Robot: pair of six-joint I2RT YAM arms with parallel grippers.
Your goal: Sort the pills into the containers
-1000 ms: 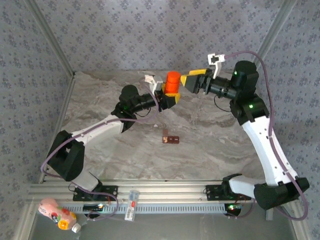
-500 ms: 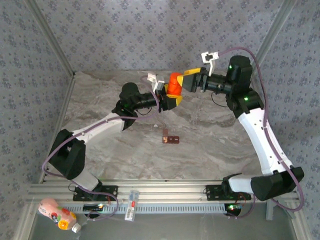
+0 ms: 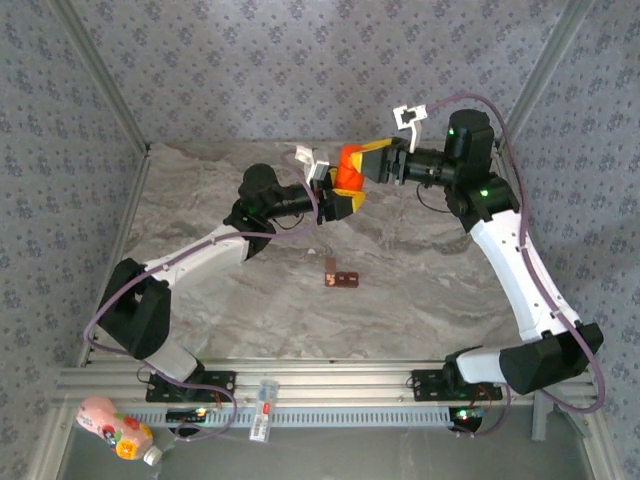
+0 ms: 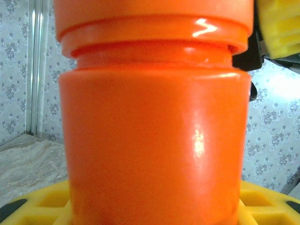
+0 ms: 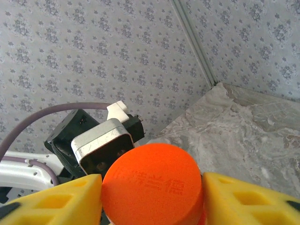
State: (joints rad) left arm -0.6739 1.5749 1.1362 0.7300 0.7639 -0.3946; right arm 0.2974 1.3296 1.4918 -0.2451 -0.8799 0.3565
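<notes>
You've barely begun: your left gripper (image 3: 338,200) clasps the bottle (image 3: 347,176), your right gripper (image 3: 362,163) pinches its unopened cap (image 5: 152,185); filling the containers (image 3: 342,279) remains.

The containers (image 3: 342,279), a small dark reddish-brown strip of square compartments, lay flat on the marble table, lengthwise left to right. They sat well apart from both pincers, toward the arm bases and almost straight below them in the top view. What the compartments held was too small to make out. The orange bottle (image 3: 348,170), glossy, cylindrical and capped, stood roughly upright off the table. Its lower body sat between the left gripper's (image 3: 343,198) yellow fingers, and its round cap was flanked closely by the right gripper's (image 3: 362,163).
</notes>
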